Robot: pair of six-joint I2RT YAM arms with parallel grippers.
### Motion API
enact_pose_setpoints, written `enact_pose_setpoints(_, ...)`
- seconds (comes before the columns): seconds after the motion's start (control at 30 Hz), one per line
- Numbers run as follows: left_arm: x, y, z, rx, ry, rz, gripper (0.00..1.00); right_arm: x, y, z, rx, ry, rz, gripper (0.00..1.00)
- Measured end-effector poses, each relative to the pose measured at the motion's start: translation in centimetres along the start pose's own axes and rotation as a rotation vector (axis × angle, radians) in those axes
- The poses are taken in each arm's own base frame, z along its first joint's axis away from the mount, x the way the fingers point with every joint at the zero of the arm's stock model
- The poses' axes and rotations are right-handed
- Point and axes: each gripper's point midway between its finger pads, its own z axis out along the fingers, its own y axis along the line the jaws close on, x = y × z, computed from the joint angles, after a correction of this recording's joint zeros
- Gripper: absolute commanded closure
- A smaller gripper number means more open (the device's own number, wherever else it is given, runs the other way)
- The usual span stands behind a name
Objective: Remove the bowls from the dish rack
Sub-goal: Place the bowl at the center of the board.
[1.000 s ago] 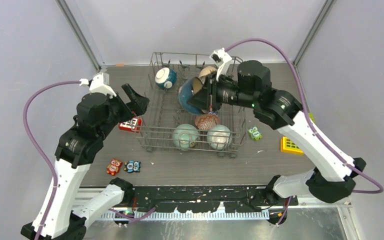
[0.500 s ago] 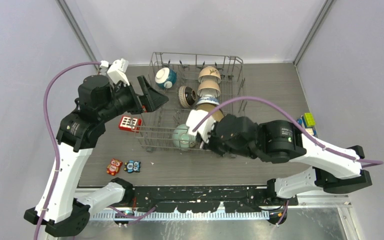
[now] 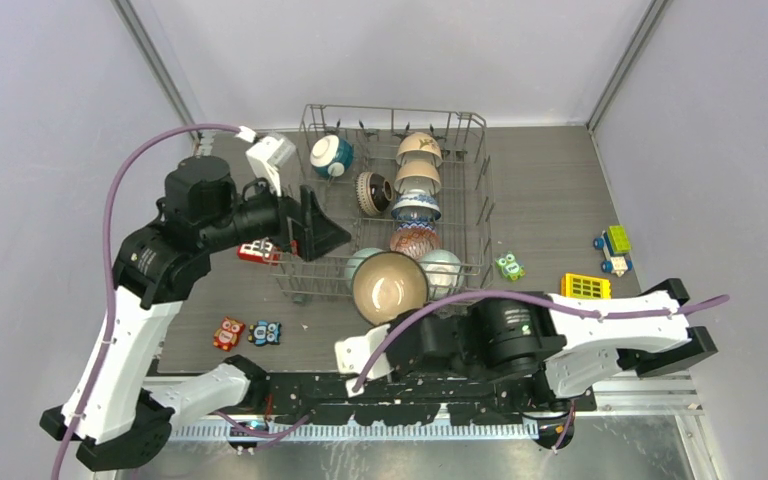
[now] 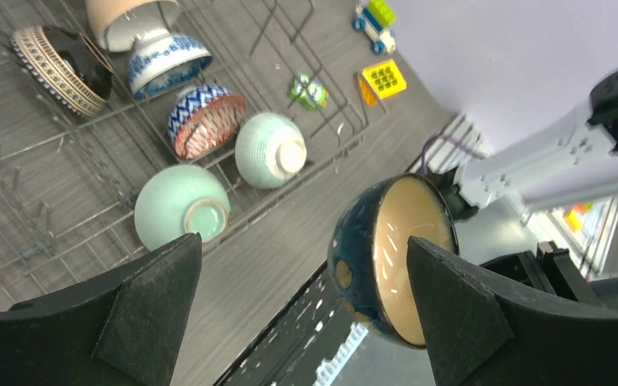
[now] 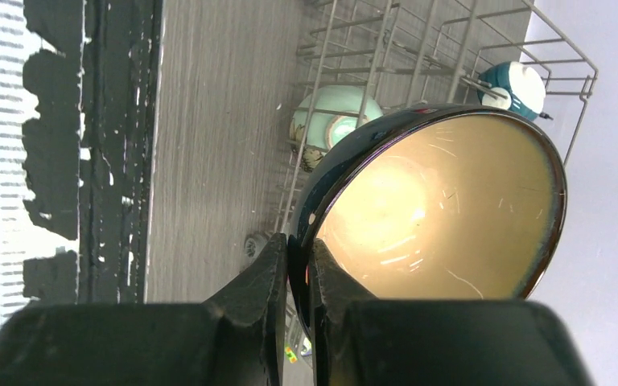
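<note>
- Right gripper point(image 5: 299, 259) is clamped tight on the rim of a dark blue bowl point(image 3: 388, 287) with a cream inside, one finger in and one out.
- That bowl's up in the air at the near edge of the dish rack point(image 3: 392, 107), mouth facing up, and from above it partly hides the pale green bowls point(image 4: 182, 211).
- Left gripper point(image 3: 318, 228) hangs spread wide over the rack's left side, nothing in it.
- Sitting in the rack: teal-and-white bowl point(image 3: 331, 155), dark brown bowl point(image 3: 371, 192), cream bowls point(image 3: 419, 148), blue-and-white bowl point(image 3: 415, 207), red patterned bowl point(image 3: 413, 240).
</note>
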Motion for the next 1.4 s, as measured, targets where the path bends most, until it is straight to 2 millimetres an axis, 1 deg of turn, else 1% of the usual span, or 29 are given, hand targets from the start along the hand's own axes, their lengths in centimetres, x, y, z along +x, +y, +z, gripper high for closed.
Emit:
enact_pose_setpoints(0.1,1.8,-0.5,0.6,0.010,0.079,0.060,0.03,-0.2,1.2,0.9,-0.019,0.029,-0.065,0.99)
enact_pose_setpoints(0.17,3.2,-1.2,1.3,0.018,0.146,0.108,0.04,-0.3,1.7,1.4,-0.024,0.045,-0.092,0.99)
enact_pose_setpoints(0.23,4.2,-1.9,1.9,0.024,0.197,0.156,0.07,-0.3,1.9,1.8,-0.024,0.057,-0.111,0.99)
enact_pose_setpoints(0.33,5.2,-3.3,2.7,0.023,0.259,0.244,0.13,-0.3,2.0,2.0,-0.022,0.069,-0.124,0.99)
enact_pose_setpoints(0.4,5.7,-3.9,3.1,0.004,0.293,0.303,0.16,-0.2,2.0,2.1,-0.019,0.073,-0.129,0.99)
enact_pose_setpoints(0.5,6.6,-3.8,3.7,-0.043,0.342,0.360,0.18,-0.2,1.9,2.0,-0.015,0.077,-0.133,0.99)
enact_pose_setpoints(0.6,7.5,-2.9,4.0,-0.100,0.392,0.403,0.20,-0.1,1.9,2.0,-0.015,0.079,-0.135,0.99)
enact_pose_setpoints(0.67,7.9,-2.2,4.0,-0.131,0.415,0.417,0.22,-0.1,2.0,2.0,-0.016,0.079,-0.136,0.99)
enact_pose_setpoints(0.8,8.2,-1.2,3.3,-0.173,0.446,0.444,0.34,0.0,2.0,1.9,-0.020,0.083,-0.138,0.99)
enact_pose_setpoints(0.87,8.1,-0.9,3.1,-0.192,0.455,0.455,0.38,0.0,2.1,1.9,-0.023,0.084,-0.140,0.99)
enact_pose_setpoints(1.03,8.2,-0.4,3.4,-0.223,0.484,0.470,0.38,0.1,2.2,1.9,-0.028,0.086,-0.141,0.99)
enact_pose_setpoints(1.2,8.1,-0.6,4.0,-0.236,0.505,0.488,0.40,0.1,2.2,1.9,-0.030,0.086,-0.141,0.99)
enact_pose_setpoints(1.33,7.8,-1.5,4.3,-0.230,0.508,0.519,0.50,0.1,2.3,1.9,-0.035,0.085,-0.141,0.99)
enact_pose_setpoints(1.4,8.0,-1.7,4.6,-0.228,0.522,0.538,0.55,0.1,2.3,1.9,-0.035,0.084,-0.141,0.99)
